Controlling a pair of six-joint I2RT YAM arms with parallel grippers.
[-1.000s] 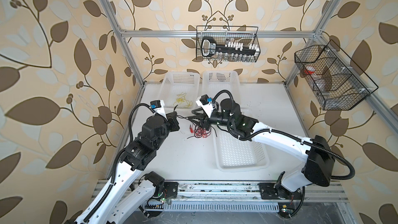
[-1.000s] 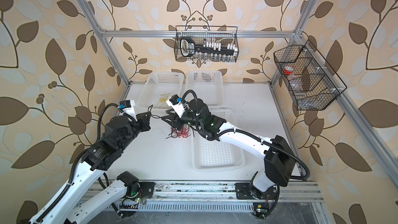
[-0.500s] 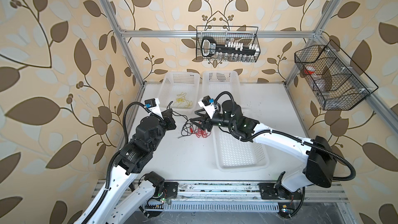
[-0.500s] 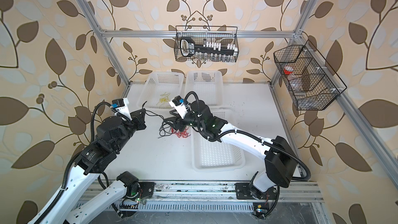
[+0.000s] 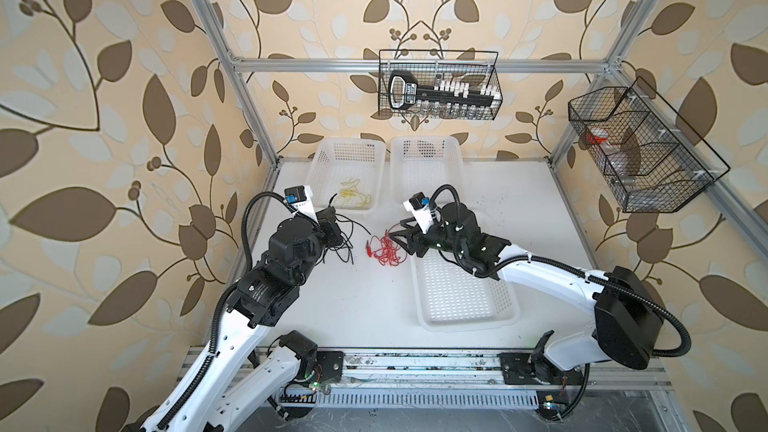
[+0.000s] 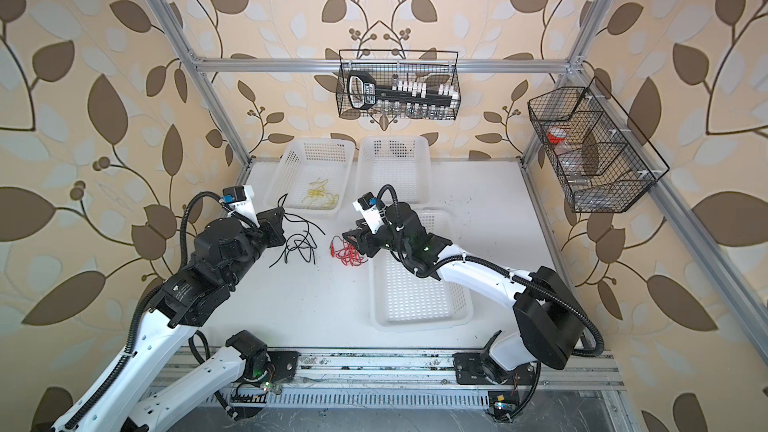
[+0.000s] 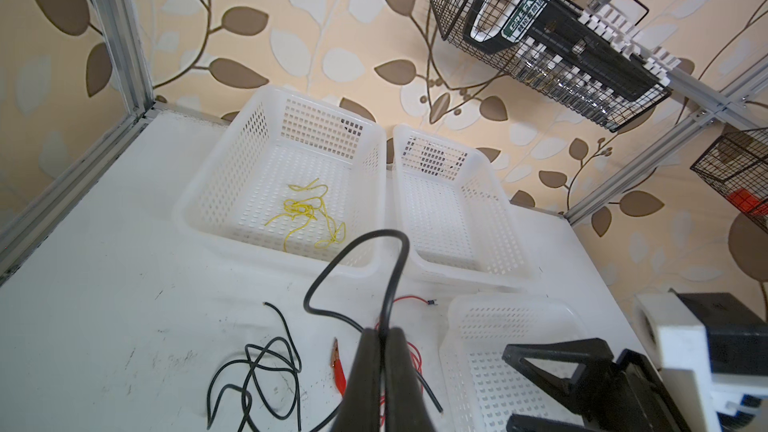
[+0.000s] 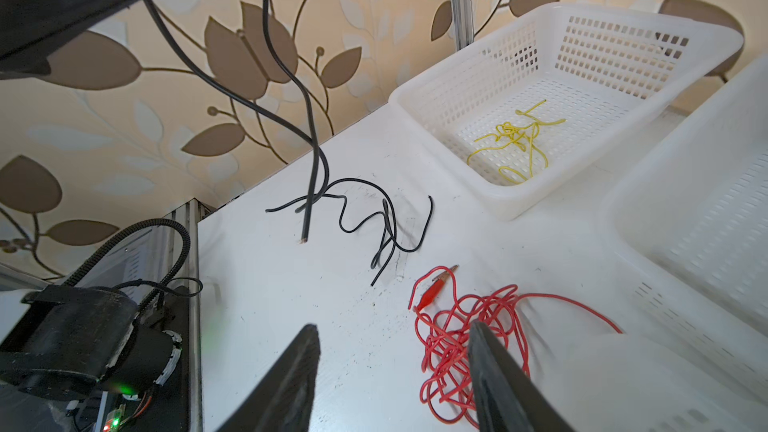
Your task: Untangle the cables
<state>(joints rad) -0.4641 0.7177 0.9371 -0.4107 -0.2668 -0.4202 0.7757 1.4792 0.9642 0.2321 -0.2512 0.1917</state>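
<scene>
Top views both show a wide bare stretch of white table (image 5: 365,305) on the near side of the red cable (image 5: 386,249). On the right-arm side that stretch ends at the rim of a long white basket (image 5: 467,322) (its far corner lies just beside the red heap). The right gripper (image 8: 392,326) hangs over that heap with its fingers spread, holding none of the strands. Toward the left arm from the red cable, and near it, the black cable (image 8: 365,218) loops on the table. It rises to the left gripper (image 7: 380,332), whose fingers are pressed together on it. Beyond the red cable, the yellow cable (image 7: 307,209) lies inside a white basket (image 7: 232,176), and a second basket (image 7: 436,157) stands alongside. Farthest off, a wire rack (image 7: 582,89) holds a tool (image 7: 582,41) with a green label (image 7: 528,20) reading roughly "GREENER"; the smaller print is unreadable.
</scene>
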